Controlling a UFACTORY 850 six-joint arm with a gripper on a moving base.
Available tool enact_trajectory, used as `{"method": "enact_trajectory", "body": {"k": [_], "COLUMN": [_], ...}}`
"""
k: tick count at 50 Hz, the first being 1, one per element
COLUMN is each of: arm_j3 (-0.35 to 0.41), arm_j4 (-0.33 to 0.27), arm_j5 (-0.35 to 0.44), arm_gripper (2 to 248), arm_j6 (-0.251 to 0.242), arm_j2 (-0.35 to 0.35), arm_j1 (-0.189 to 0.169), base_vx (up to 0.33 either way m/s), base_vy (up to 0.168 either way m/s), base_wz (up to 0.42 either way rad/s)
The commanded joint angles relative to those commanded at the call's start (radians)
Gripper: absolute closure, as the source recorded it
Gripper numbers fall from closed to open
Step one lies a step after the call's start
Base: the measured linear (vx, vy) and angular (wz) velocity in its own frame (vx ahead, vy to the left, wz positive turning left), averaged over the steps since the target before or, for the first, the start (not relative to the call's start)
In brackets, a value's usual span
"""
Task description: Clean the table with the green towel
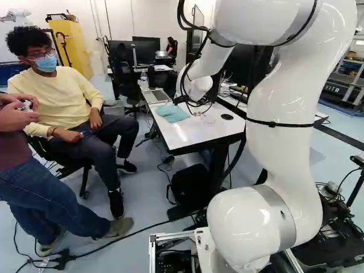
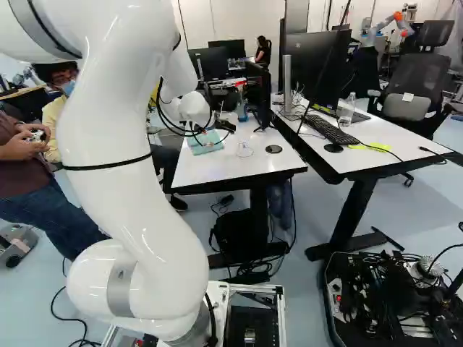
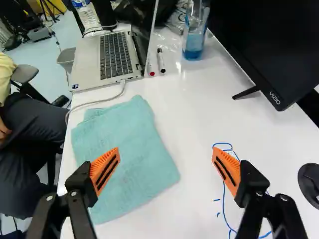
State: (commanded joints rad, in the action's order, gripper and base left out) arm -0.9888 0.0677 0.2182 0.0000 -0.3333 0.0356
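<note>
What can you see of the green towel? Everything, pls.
The towel is pale blue-green, soft-looking cloth, folded into a rough rectangle, its layers uneven at one corner. It lies flat on the white table near the edge, between the laptop's cable and the open gripper. One finger overlaps it in the wrist view; it isn't touching the cloth.
</note>
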Motion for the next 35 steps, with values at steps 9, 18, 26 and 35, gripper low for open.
{"method": "enact_trajectory", "body": {"k": [9,18,26,35], "arm_j3": [-0.033,-0.083,-0.132,-0.186], "arm_j4": [0.000,0.000,0.000,0.000], "arm_j5": [0.000,0.000,0.000,0.000], "arm_gripper": [3,3,3,3], "arm_j6": [0.000,0.000,0.000,0.000], "arm_j2": [-0.045,-0.103,-0.156,-0.209], "arm_j1": [-0.024,-0.038,-0.042,-0.044], "base_vx": [0.000,0.000,0.000,0.000], "base_vy": [0.000,0.000,0.000,0.000], "base_wz": [0.000,0.000,0.000,0.000]}}
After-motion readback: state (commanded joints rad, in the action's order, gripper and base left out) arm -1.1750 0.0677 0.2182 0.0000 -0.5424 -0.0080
